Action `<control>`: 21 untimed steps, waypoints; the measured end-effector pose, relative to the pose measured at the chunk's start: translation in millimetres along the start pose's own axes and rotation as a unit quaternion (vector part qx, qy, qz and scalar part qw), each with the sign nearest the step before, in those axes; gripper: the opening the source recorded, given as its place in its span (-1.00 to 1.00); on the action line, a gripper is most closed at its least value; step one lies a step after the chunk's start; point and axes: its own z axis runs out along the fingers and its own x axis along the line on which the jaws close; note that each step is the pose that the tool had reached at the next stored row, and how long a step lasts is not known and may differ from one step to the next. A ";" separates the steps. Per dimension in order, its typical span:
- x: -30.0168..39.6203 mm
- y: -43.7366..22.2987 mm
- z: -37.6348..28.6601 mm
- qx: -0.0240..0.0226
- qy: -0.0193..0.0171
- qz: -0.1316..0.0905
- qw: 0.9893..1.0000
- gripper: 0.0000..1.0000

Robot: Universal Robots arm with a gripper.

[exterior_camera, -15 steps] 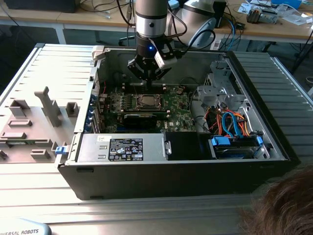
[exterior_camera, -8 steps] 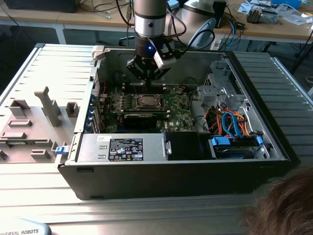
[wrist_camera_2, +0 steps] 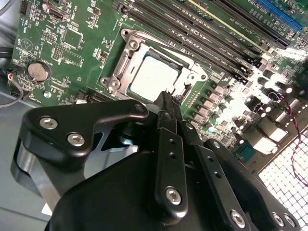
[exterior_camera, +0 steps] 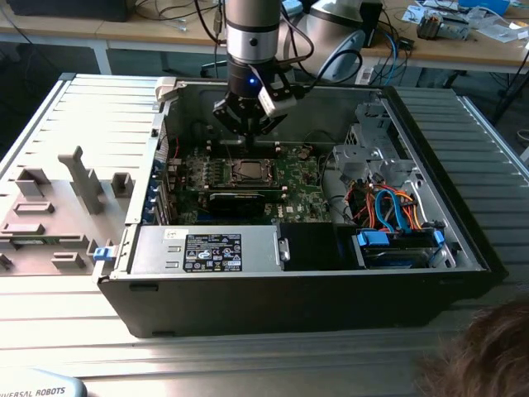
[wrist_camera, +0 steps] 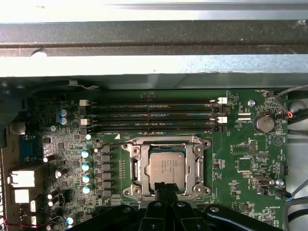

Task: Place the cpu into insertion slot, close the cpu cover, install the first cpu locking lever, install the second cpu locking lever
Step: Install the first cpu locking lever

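Your cpu (wrist_camera: 166, 168) already sits in the socket with the cpu cover (wrist_camera: 166, 144) down around it; your gripper (wrist_camera: 166, 192) hovers just above, fingers pinched narrow, holding nothing.

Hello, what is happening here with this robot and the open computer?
A robot arm is working inside an open computer case. Its claw hangs just above the motherboard, with its tips at the edge of the socket. The cpu already lies in the socket, and the cpu cover appears closed around it. The claw holds nothing.
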 end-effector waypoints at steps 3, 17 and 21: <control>0.7 0.0 0.0 0.000 0.000 0.000 1.000 -0.79; 4.3 -0.1 -0.1 0.000 0.000 0.000 1.000 -0.79; 5.5 -0.1 -0.1 0.000 0.000 0.000 1.000 -0.79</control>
